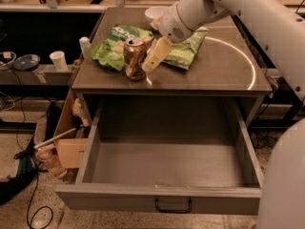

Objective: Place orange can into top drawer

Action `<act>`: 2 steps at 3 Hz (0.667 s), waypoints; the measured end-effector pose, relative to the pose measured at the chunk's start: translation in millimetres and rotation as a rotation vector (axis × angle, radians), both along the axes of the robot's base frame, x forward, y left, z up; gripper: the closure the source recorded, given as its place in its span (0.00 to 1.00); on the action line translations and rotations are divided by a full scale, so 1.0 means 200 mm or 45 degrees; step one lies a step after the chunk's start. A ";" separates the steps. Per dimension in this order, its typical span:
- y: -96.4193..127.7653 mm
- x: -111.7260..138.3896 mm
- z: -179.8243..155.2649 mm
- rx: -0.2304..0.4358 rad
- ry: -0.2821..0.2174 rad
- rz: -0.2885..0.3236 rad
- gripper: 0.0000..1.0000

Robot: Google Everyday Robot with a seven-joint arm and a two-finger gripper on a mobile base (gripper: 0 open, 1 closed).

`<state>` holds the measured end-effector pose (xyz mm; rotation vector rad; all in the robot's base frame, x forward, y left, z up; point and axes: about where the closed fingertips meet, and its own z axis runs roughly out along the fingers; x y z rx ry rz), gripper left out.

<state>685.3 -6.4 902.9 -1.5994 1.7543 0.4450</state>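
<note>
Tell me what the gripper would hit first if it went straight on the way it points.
The orange can. The gripper hangs close beside it above the tabletop, pointing down towards its side. Depth is unclear, so it may pass just in front.
</note>
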 end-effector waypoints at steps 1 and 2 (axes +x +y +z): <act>0.04 -0.01 -0.01 0.027 0.019 0.029 0.00; 0.09 -0.02 -0.02 0.070 0.048 0.074 0.00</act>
